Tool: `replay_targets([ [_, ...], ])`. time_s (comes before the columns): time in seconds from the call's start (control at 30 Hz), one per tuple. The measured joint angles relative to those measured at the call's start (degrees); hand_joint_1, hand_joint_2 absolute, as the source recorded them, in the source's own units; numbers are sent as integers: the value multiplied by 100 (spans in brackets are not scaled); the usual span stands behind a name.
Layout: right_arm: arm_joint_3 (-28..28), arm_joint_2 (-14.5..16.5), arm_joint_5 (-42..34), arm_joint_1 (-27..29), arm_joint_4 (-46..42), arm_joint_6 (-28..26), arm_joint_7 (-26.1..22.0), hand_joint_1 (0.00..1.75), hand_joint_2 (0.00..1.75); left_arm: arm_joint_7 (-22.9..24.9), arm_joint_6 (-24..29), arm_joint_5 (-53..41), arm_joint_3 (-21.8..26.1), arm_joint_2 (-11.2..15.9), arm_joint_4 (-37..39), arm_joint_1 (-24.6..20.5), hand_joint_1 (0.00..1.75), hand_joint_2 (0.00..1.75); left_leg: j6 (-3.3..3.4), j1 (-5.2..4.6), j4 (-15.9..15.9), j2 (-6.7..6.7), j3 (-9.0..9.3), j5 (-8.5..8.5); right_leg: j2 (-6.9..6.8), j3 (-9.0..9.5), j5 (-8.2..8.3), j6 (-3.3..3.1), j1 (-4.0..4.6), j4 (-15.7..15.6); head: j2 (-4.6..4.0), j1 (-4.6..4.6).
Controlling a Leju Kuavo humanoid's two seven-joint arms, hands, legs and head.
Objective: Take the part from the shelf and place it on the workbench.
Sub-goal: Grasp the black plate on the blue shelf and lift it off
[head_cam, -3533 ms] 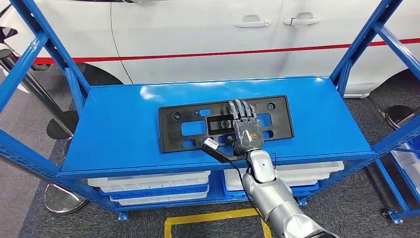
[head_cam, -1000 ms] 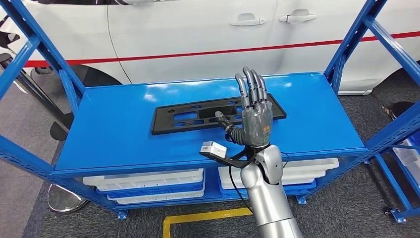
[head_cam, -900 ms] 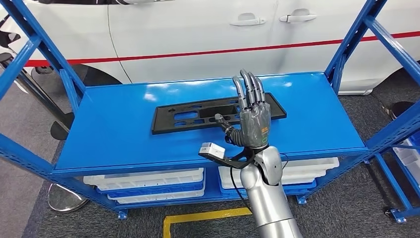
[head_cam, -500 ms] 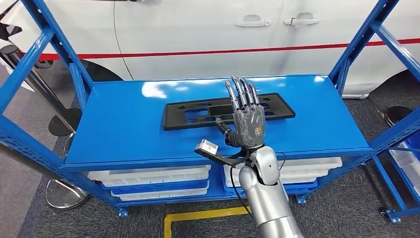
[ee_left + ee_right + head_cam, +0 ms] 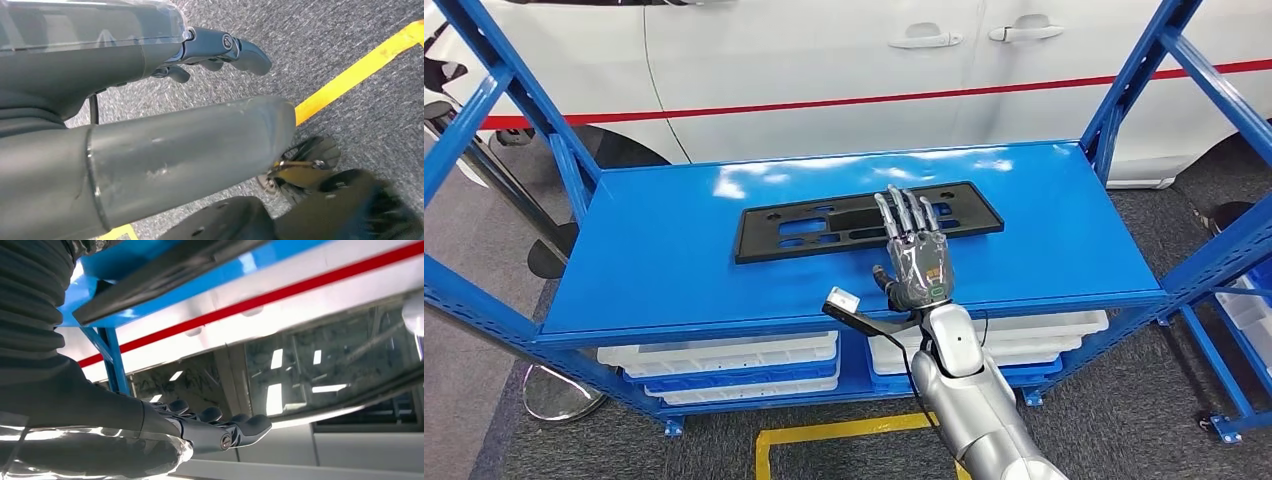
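Observation:
The part, a long flat black plate (image 5: pixel 824 222) with cut-outs, lies on the blue shelf top (image 5: pixel 654 260). My right hand (image 5: pixel 914 265) hovers over the shelf's near middle, palm down and fingers straight and spread. Its fingertips (image 5: pixel 902 203) reach over the plate's near edge right of centre, and it grips nothing. In the right wrist view the hand (image 5: pixel 210 430) is stretched out beside the plate's dark edge (image 5: pixel 165 280). In the left wrist view my left hand (image 5: pixel 220 45) hangs over grey carpet, fingers loosely extended and holding nothing.
A white car (image 5: pixel 824 60) with a red stripe stands close behind the shelf. Blue uprights (image 5: pixel 1139 75) frame both ends. White bins (image 5: pixel 724 365) sit on the lower level. Yellow tape (image 5: pixel 844 435) marks the floor in front, and a round stand base (image 5: pixel 554 395) lies low on the left.
My right hand has risen a little and drawn back toward the shelf's near edge, fingers still spread. The head camera has shifted a little. The plate lies where it was.

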Motion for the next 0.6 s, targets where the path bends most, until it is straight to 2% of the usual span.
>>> replay_targets([
  [0.03,24,-26,15,-1,71,0,21,0,175,7,0,-5,1,0,0,3,0,0,-17,7,320,0,-153,-105,-1,-5,-2,-2,3,7,0,1],
  [0.07,45,-51,25,0,132,0,40,0,175,11,0,-7,3,1,0,7,0,0,-30,13,484,0,-237,-114,-1,-9,-5,-2,4,17,0,0],
  [0.1,62,-70,34,-1,180,0,53,0,175,14,1,-9,4,2,0,9,0,0,-37,19,415,1,-211,-9,1,-12,-9,-1,2,29,0,0],
  [0.13,77,-87,43,-3,221,0,68,0,175,15,2,-11,4,3,-1,8,0,0,-40,26,148,2,-87,177,4,-12,-18,5,-2,44,0,-1],
  [0.17,89,-98,48,-7,249,0,82,0,175,16,3,-14,5,4,-1,3,0,0,-36,34,-251,3,98,381,7,-10,-29,17,-6,61,0,-1],
  [0.23,104,-115,59,-24,290,0,116,0,175,19,4,-27,6,4,-2,-12,0,0,-10,20,-894,-2,405,601,13,-26,-47,62,9,98,0,0],
  [0.27,111,-123,66,-34,308,-1,134,0,175,21,4,-33,7,4,-2,-17,0,0,13,9,-1036,-6,465,620,15,-37,-45,88,16,108,0,2],
  [0.33,125,-141,87,-49,343,-2,169,0,175,23,3,-44,8,4,-2,-16,0,0,81,-5,-1071,-15,466,623,19,-50,-27,141,18,101,0,3],
  [0.4,144,-161,105,-60,377,-2,200,0,175,16,-4,-47,9,4,-2,-11,0,0,158,6,-1114,-9,476,661,20,-80,-93,194,2,176,0,3],
  [0.47,162,-184,122,-71,411,-2,236,0,175,-13,-14,-50,10,7,-2,-21,0,0,221,11,-1148,-2,478,694,18,-281,-379,233,-13,621,0,2],
  [0.53,172,-212,133,-63,450,-2,267,0,175,-62,-25,-61,11,11,-2,-23,0,0,265,0,-1150,-3,466,663,17,-642,-696,254,-14,1362,0,2],
  [0.57,180,-227,134,-47,470,-2,279,0,175,-86,-33,-76,11,13,-2,-16,0,0,278,-4,-1149,-4,473,635,16,-776,-732,260,-15,1618,0,3],
  [0.6,188,-241,134,-30,486,-2,287,0,175,-107,-40,-92,11,13,-2,-4,0,0,285,-6,-1148,-6,490,602,16,-816,-660,258,-15,1676,0,3],
])
